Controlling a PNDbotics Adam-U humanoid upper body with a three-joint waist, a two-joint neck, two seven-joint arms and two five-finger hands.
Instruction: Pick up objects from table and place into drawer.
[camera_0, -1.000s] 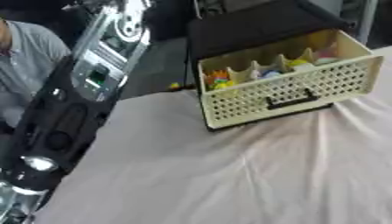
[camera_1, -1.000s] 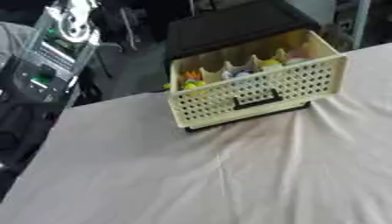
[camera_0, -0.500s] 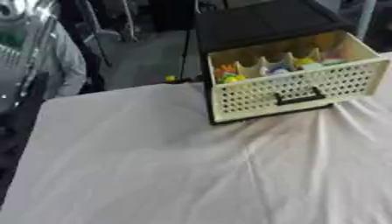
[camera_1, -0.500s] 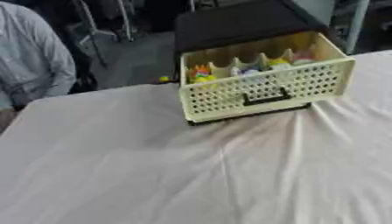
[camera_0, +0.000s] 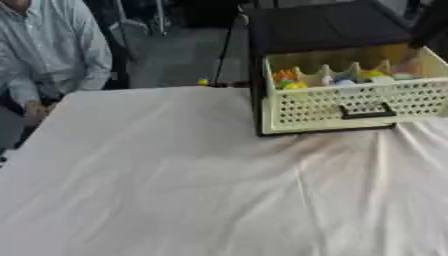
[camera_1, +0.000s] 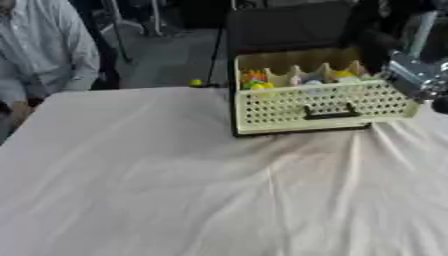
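Note:
A cream perforated drawer (camera_0: 350, 102) stands pulled out of a black cabinet (camera_0: 324, 27) at the table's far right. Several small coloured things (camera_0: 293, 80) lie in its compartments: orange, yellow, green and pale ones. I see no loose object on the white cloth in front of it. My right arm (camera_1: 413, 72), black with a silver joint, comes down beside the drawer's right end and leaves the right eye view at the right edge. Only my right hand shows, in the right eye view.
A creased white cloth (camera_0: 192, 180) covers the table. A person in a pale shirt (camera_0: 44, 50) sits at the far left corner with a hand near the table's edge. A small yellow thing (camera_0: 203, 81) lies beyond the far edge.
My left arm, which filled the left side a second ago, has gone out of view. The camera has shifted. My right arm now shows beside the drawer.

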